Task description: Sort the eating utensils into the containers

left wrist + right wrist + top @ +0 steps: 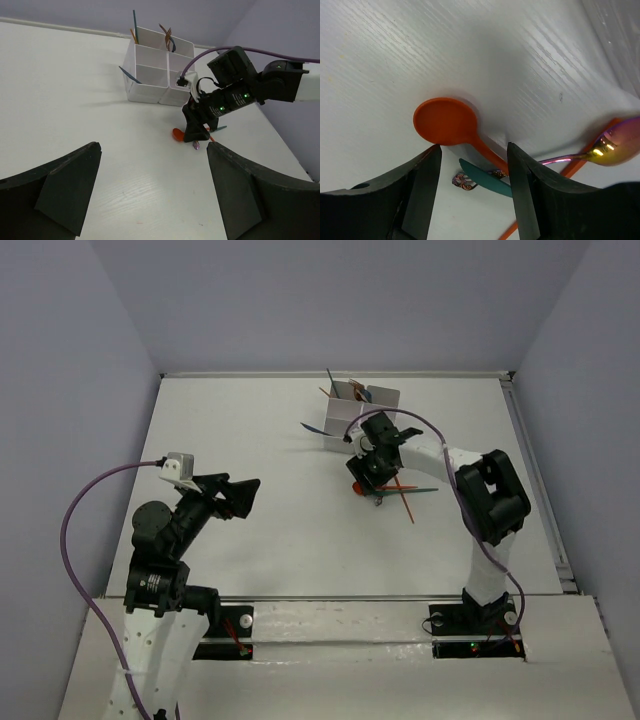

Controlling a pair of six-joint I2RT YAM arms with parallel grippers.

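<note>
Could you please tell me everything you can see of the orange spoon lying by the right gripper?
The orange spoon has a round, shallow bowl and a thin handle, and looks like matte plastic. It lies flat on the white table. Its handle runs between the open fingers of the right gripper, which are not clamped on it. A teal utensil crosses beside the handle; contact is unclear.

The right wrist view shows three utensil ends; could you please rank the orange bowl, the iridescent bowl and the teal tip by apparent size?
1. Round orange plastic spoon bowl.
2. Iridescent purple-gold metal spoon bowl, though the frame edge crops it.
3. Pointed teal plastic tip, partly hidden.
</note>
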